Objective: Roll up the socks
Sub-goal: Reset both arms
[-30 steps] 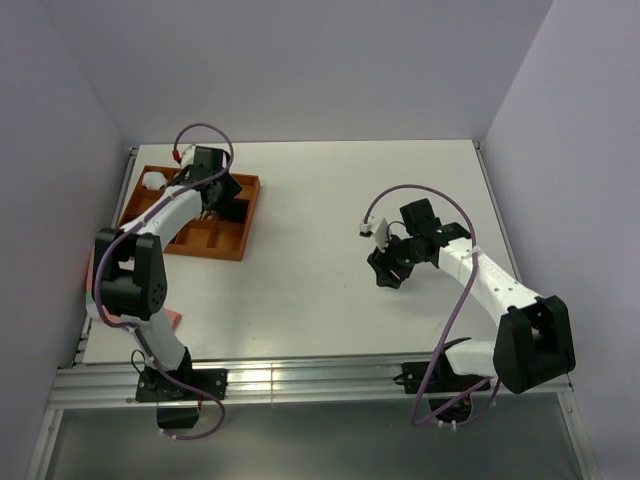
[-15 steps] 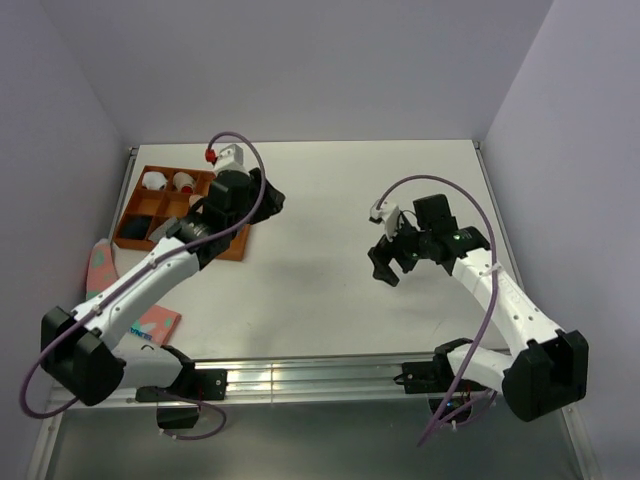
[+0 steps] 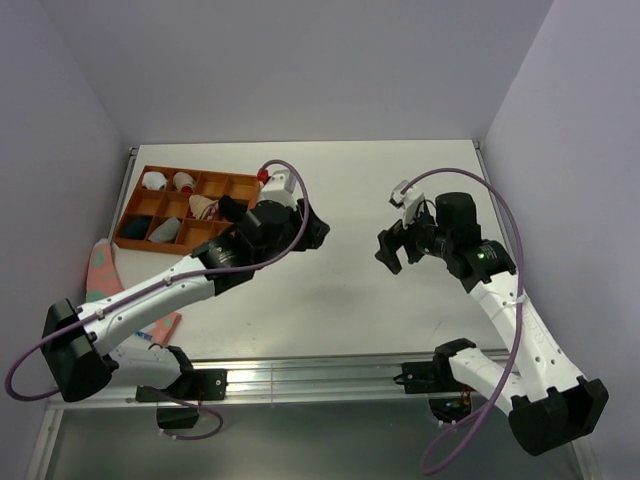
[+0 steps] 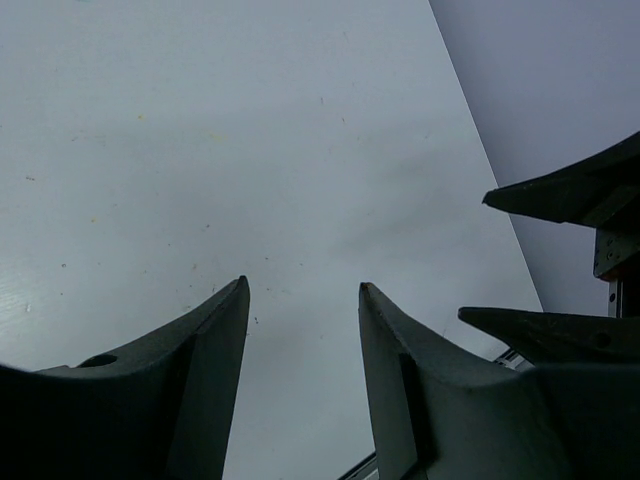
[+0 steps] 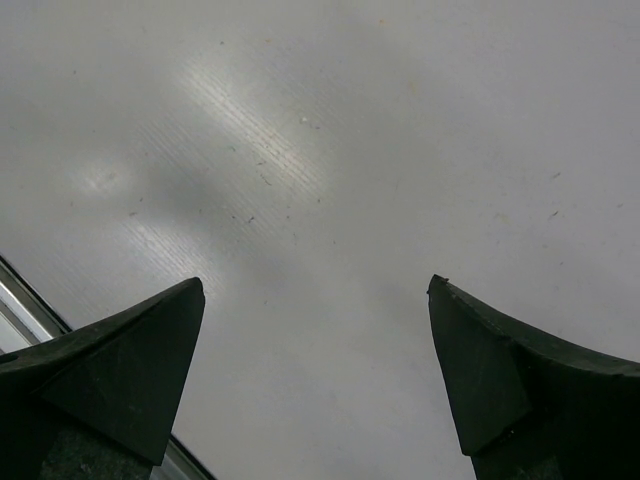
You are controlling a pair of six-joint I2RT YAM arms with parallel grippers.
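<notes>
Left gripper [image 3: 314,233] and right gripper [image 3: 388,252] both splayed, empty, facing each other over table [image 3: 330,300]; tan sock [image 3: 203,207] well behind left one, in orange tray [image 3: 230,176], black sock unlocated; risk: fingertip clash on any advance.

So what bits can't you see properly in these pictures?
- Top view: the things in the orange tray are too small to tell apart.
- Top view: the pink sock is partly hidden under the left arm.
- Wrist views: mostly bare table shows; the tray lies outside them.
</notes>
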